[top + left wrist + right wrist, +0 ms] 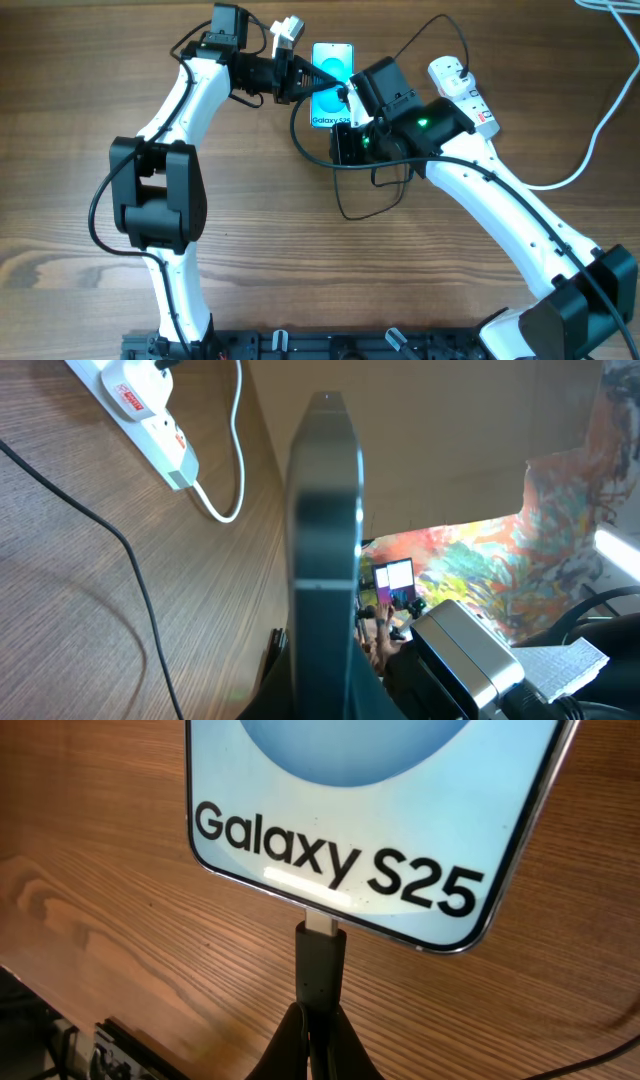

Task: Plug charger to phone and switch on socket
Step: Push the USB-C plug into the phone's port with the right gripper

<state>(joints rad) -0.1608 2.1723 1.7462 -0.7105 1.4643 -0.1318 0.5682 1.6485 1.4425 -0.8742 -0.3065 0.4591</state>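
The phone [332, 75], with a cyan screen reading "Galaxy S25", is raised screen up above the table. My left gripper [305, 78] is shut on it from the left. The left wrist view shows the phone [325, 530] edge-on, rising from between my left gripper's [325, 695] jaws. My right gripper [320, 1020] is shut on the charger's dark connector [320, 965]. The connector's silver tip meets the middle of the phone's bottom edge [330, 830]. The charger's black cable [350, 205] loops over the table. Its white plug head [448, 72] sits in the socket [470, 95] at the right.
The socket's thick white cord [600, 120] runs off to the upper right. The socket [145, 405] and the black cable [130, 560] lie on the wood in the left wrist view. The two arm bases stand along the table's near edge.
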